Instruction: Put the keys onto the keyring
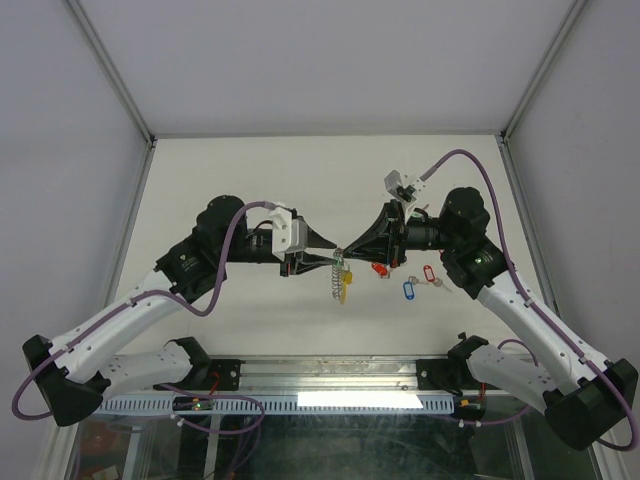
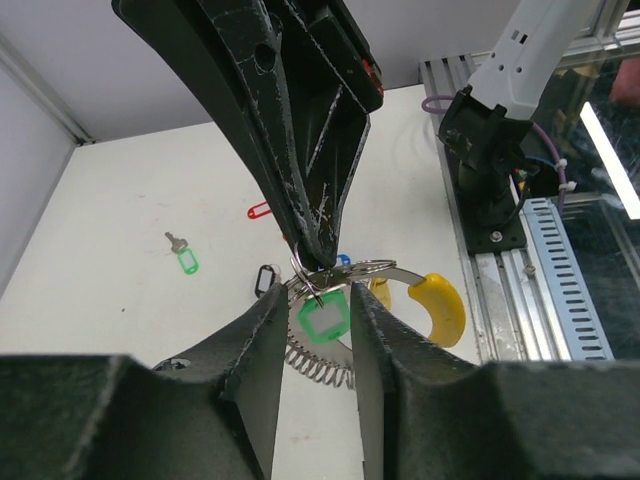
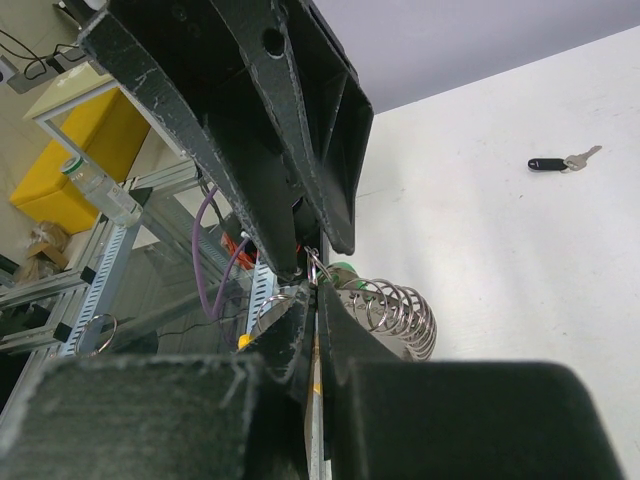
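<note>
Crux: the green-tagged key lay directly between the two end effectors, which met tip to tip above the middle of the counter.
Right end effector: fingers pressed together on the small wire loop above the green tag, reaching in from the far side in the left wrist view.
Left end effector: fingers stood apart, flanking the green tag. The band of the keyring crossed their tips, but whether they bore on it could not be told.
Keyring: at the meeting point, its coil and yellow segment trailing toward the near edge in the top view, so judged to hang with its long axis downward.
Nearer arm: neither, as both touched or nearly touched the work.
Coming move: judged a fine threading of loop onto band, turning on their alignment.
Loose keys: a red-tagged key and a blue-tagged key lay near the right arm. A black-tagged key and a second green-tagged key lay well apart.
Room: pale, flat counter with bare space either side, and crowding only at the fingertips.
</note>
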Robot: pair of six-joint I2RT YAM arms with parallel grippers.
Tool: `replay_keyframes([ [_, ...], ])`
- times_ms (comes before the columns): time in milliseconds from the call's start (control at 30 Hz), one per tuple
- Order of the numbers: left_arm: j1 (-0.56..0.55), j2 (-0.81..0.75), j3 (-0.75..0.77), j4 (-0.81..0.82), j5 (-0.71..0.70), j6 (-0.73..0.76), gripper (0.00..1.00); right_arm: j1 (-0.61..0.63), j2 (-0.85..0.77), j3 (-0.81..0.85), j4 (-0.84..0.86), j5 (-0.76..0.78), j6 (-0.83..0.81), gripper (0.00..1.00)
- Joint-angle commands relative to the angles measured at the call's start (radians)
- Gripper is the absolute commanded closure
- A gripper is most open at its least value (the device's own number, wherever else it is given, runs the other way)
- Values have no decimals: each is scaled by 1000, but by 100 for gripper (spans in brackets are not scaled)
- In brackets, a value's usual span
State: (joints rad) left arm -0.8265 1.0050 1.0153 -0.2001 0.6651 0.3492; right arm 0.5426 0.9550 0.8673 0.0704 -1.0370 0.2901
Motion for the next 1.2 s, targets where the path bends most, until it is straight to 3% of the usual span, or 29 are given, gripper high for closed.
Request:
replay_keyframes([
  [0, -13, 3, 3, 62, 30, -11, 75, -6, -20, 4, 72, -19, 15, 100],
  [200, -13, -2, 3, 61, 14, -6, 90, -5, -25, 2, 72, -17, 14, 100],
  [700, -13, -17, -2, 37, -19, 11, 100, -6, -44, 8, 58, 3, 9, 100],
  [1167, -13, -19, 1, 31, -33, 17, 100, -7, -71, 9, 51, 77, 19, 100],
])
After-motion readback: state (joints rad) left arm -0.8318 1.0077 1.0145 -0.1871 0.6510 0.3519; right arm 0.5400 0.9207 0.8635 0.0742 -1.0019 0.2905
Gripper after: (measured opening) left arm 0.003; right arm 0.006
